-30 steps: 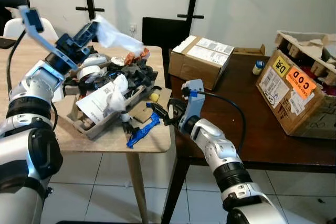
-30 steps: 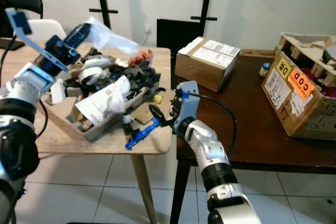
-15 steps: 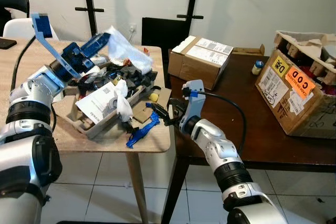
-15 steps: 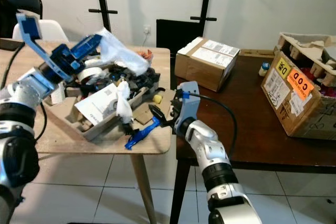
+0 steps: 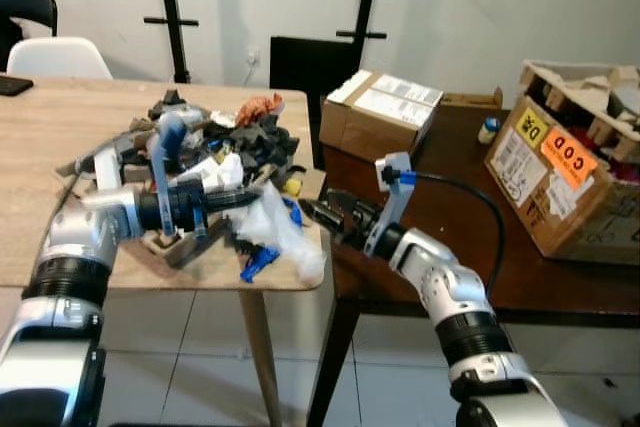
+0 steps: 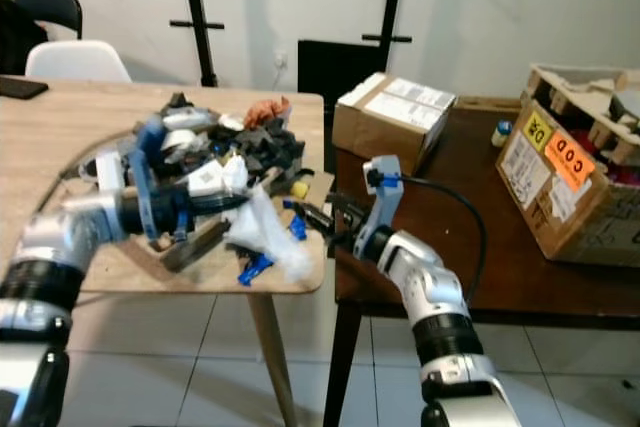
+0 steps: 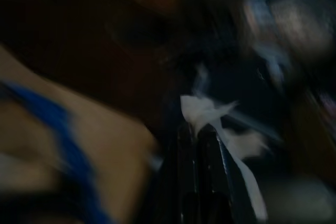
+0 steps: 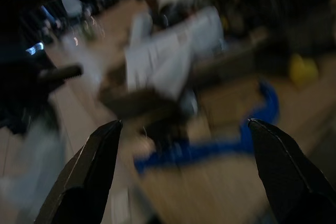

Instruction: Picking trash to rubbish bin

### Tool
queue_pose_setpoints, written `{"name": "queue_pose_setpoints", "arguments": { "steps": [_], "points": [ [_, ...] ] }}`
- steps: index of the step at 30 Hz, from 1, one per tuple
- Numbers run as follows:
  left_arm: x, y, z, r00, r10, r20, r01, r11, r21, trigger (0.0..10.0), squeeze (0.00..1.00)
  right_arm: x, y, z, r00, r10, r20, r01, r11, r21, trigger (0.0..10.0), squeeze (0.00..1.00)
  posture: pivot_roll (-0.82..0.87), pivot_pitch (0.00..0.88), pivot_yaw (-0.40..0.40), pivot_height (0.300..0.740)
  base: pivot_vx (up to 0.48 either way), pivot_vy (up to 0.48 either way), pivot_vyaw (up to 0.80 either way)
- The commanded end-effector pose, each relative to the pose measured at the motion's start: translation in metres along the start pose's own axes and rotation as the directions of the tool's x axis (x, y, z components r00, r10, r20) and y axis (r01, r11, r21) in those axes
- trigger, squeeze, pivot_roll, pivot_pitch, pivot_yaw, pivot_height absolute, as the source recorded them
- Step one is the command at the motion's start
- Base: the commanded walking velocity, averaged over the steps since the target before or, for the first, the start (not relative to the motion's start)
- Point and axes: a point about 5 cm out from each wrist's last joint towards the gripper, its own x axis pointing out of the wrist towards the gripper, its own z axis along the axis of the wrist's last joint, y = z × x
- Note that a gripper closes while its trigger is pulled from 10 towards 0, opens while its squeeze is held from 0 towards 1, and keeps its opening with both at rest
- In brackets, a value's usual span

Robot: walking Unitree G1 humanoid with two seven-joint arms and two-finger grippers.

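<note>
Swung down from above the trash pile [image 5: 215,142], the left gripper [image 5: 250,200] now reaches across the table [image 5: 40,162] edge, fingers pinched on a white plastic bag [image 5: 283,235] dangling below them. Just beside that bag, the right gripper [image 5: 318,211] hangs spread wide, holding nothing.

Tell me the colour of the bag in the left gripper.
White plastic bag, clearest in the left eye view.

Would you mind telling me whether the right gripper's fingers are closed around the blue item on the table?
No, the right gripper is open, fingers spread wide apart, with the blue item lying beyond them.
</note>
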Motion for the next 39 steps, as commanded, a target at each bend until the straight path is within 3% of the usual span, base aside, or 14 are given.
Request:
{"name": "queue_pose_setpoints", "arguments": {
  "steps": [1,11,14,16,18,20,25,28,30,31,33,34,38,39],
  "points": [
    [0.001,-0.004,-0.004,0.997,-0.020,-0.073,0.021,1.000,0.003,0.0,0.00,-0.003,0.002,-0.004,0.999,0.033,-0.027,-0.033,0.999,0.005,10.0,0.00,0.10,0.079,-0.044,0.740,0.000,0.000,0.00],
    [0.033,-0.039,-0.052,0.958,-0.153,-0.243,0.130,0.986,-0.106,0.0,0.00,-0.044,0.009,-0.031,0.940,0.221,-0.259,-0.219,0.975,0.037,10.0,0.00,0.09,0.068,-0.048,0.740,0.000,0.000,0.00],
    [0.042,-0.048,-0.073,0.931,-0.168,-0.323,0.131,0.983,-0.132,0.0,0.00,-0.050,0.018,-0.041,0.897,0.286,-0.337,-0.285,0.957,0.052,10.0,0.00,0.08,0.066,-0.049,0.740,0.000,0.000,0.00],
    [0.047,-0.053,-0.095,0.895,-0.147,-0.422,0.093,0.985,-0.146,0.0,0.00,-0.058,0.022,-0.060,0.825,0.302,-0.478,-0.324,0.945,0.038,10.0,0.00,0.08,0.063,-0.047,0.740,0.000,0.000,0.00],
    [0.051,-0.055,-0.118,0.842,-0.093,-0.531,0.021,0.990,-0.139,0.0,0.00,-0.061,0.020,-0.079,0.777,0.261,-0.573,-0.312,0.950,0.010,10.0,0.00,0.08,0.062,-0.047,0.740,0.000,0.000,0.00],
    [0.053,-0.056,-0.133,0.809,-0.070,-0.583,-0.019,0.989,-0.145,0.0,0.00,-0.059,0.017,-0.090,0.767,0.206,-0.608,-0.281,0.959,-0.030,10.0,0.00,0.08,0.060,-0.047,0.740,0.000,0.000,0.00],
    [0.061,-0.062,-0.167,0.753,0.006,-0.658,-0.140,0.979,-0.151,0.0,0.00,-0.056,0.009,-0.122,0.720,0.038,-0.693,-0.167,0.979,-0.120,10.0,0.00,0.08,0.057,-0.046,0.740,0.000,0.000,0.00],
    [0.071,-0.070,-0.201,0.729,0.081,-0.679,-0.283,0.940,-0.191,0.0,0.00,-0.062,0.011,-0.153,0.666,-0.069,-0.743,-0.116,0.974,-0.194,10.0,0.00,0.08,0.057,-0.043,0.740,0.000,0.000,0.00],
    [0.069,-0.070,-0.224,0.694,0.176,-0.698,-0.416,0.889,-0.190,0.0,0.00,-0.065,0.009,-0.168,0.655,-0.145,-0.742,-0.050,0.971,-0.234,10.0,0.00,0.07,0.057,-0.041,0.740,0.000,0.000,0.00],
    [0.069,-0.070,-0.224,0.694,0.176,-0.698,-0.416,0.889,-0.190,0.0,0.00,-0.065,0.009,-0.168,0.655,-0.145,-0.742,-0.050,0.971,-0.234,10.0,0.00,0.07,0.057,-0.041,0.740,0.000,0.000,0.00],
    [0.066,-0.070,-0.248,0.657,0.314,-0.685,-0.584,0.787,-0.199,0.0,0.00,-0.073,0.006,-0.184,0.641,-0.264,-0.721,0.096,0.959,-0.266,10.0,0.00,0.07,0.059,-0.041,0.740,0.000,0.000,0.00],
    [0.066,-0.070,-0.248,0.657,0.314,-0.685,-0.584,0.787,-0.199,0.0,0.00,-0.073,0.006,-0.184,0.641,-0.264,-0.721,0.096,0.959,-0.266,10.0,0.00,0.07,0.059,-0.041,0.740,0.000,0.000,0.00],
    [0.055,-0.072,-0.270,0.566,0.511,-0.647,-0.748,0.647,-0.144,0.0,0.00,-0.096,0.003,-0.212,0.561,-0.459,-0.689,0.373,0.883,-0.284,10.0,0.00,0.07,0.062,-0.043,0.740,0.000,0.000,0.00],
    [0.055,-0.072,-0.270,0.566,0.511,-0.647,-0.748,0.647,-0.144,0.0,0.00,-0.096,0.003,-0.212,0.561,-0.459,-0.689,0.373,0.883,-0.284,10.0,0.00,0.07,0.062,-0.043,0.740,0.000,0.000,0.00]
  ]
}}
